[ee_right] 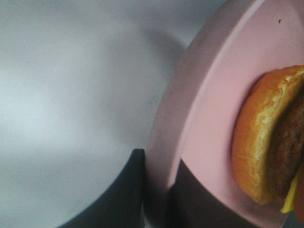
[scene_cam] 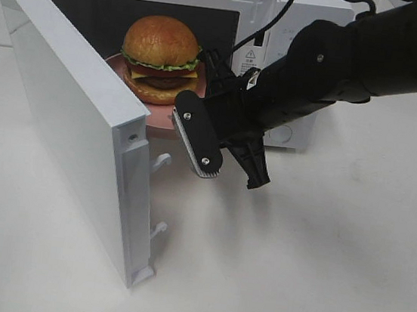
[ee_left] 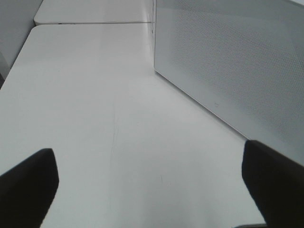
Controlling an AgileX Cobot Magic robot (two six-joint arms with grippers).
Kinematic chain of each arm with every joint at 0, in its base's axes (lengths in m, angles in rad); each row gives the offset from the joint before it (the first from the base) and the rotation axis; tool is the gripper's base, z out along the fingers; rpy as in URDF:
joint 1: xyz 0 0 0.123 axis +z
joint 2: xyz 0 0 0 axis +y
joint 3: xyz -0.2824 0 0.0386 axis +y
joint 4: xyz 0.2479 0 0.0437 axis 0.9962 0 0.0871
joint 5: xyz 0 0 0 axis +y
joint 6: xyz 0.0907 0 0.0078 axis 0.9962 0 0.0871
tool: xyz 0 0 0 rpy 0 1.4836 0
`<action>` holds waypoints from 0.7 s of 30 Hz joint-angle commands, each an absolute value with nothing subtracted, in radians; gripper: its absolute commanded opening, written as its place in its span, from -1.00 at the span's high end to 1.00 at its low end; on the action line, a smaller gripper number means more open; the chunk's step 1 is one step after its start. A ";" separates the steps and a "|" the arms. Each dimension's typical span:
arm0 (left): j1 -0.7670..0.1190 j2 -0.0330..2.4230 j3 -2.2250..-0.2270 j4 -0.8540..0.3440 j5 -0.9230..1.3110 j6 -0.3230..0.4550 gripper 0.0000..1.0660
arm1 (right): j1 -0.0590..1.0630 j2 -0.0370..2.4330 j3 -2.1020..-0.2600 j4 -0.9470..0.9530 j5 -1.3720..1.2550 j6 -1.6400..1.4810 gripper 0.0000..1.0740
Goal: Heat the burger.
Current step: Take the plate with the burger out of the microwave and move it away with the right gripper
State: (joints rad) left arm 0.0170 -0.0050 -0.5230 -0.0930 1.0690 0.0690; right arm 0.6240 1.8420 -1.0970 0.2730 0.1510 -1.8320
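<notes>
The burger [scene_cam: 160,55], with a glossy brown bun, lettuce and a dark patty, sits on a pink plate [scene_cam: 161,117] in the open mouth of the white microwave [scene_cam: 302,15]. My right gripper [scene_cam: 196,105] reaches in from the right. Its body hides the grip in the exterior view. In the right wrist view the right gripper [ee_right: 159,190] is shut on the pink plate's rim [ee_right: 199,95], with the burger [ee_right: 266,137] just beyond. The left gripper [ee_left: 152,185] stands wide open over bare table, holding nothing. It is out of the exterior view.
The microwave door [scene_cam: 70,108] swings out toward the front left. Its meshed outer face [ee_left: 228,71] stands close beside the left gripper. A black cable runs over the microwave's top right. White table [scene_cam: 315,276] spreads in front.
</notes>
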 commanded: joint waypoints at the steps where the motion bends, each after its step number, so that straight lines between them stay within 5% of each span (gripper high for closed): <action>1: 0.020 -0.009 -0.522 -0.091 1.072 0.066 -0.86 | 0.618 1.795 -1.069 0.290 0.068 -1.830 1.00; 21: 0.020 -0.009 -0.522 -0.091 1.072 0.066 -0.86 | 0.618 1.537 -0.727 0.290 -0.050 -1.803 1.00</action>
